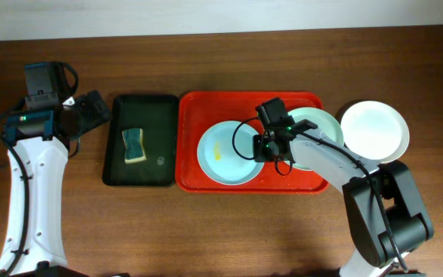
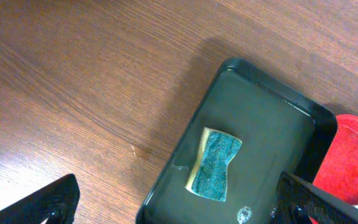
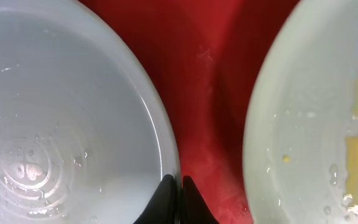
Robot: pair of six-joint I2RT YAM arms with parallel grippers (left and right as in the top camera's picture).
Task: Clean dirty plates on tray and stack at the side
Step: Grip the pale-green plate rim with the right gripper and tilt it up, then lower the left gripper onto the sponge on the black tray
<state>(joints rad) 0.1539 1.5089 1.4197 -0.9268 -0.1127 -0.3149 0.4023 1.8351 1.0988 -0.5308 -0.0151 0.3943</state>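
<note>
Right arm [image 1: 325, 158]: base stood on the bench [image 1: 221, 231] off the near right corner of the red tray [image 1: 206, 108]. The white forearm link reached in low across that corner toward the tray's middle. The wrist was bent down, so the fingers pointed nearly straight at the tray floor.

Right end effector [image 1: 264, 151]: closed. In the wrist view the two dark tips met right at the rim of the pale blue plate [image 1: 225, 161], one just inside the rim and one just outside, pinching its right-hand edge.

Plates:
- The pale blue plate lay flat inside the tray, left of centre. It was wet, with a yellowish smear [image 1: 218, 151] on it.
- The mint green plate [image 1: 323, 123] lay partly over the tray's right rim toward the far right corner, partly under the arm. It sat near the blue plate without touching it, with a strip of red floor between them. There was yellow residue on its surface.
- The white plate [image 1: 374, 131] sat outside the tray on the bench, just beside the tray's right edge. I could not tell whether it touched the tray.

Left arm [image 1: 31, 192]: the long white link ran up along the far left of the bench, well apart from the red tray. The wrist turned inward toward the tray.

Left end effector [image 1: 94, 108]: open wide and holding nothing, raised above bare bench. Its fingers showed only at the two lower corners of the wrist view.

Between it and the red tray lay a dark tray [image 1: 141, 108], right beside the red tray's left edge. It held a blue-and-yellow sponge [image 1: 134, 145] and looked wet.
</note>
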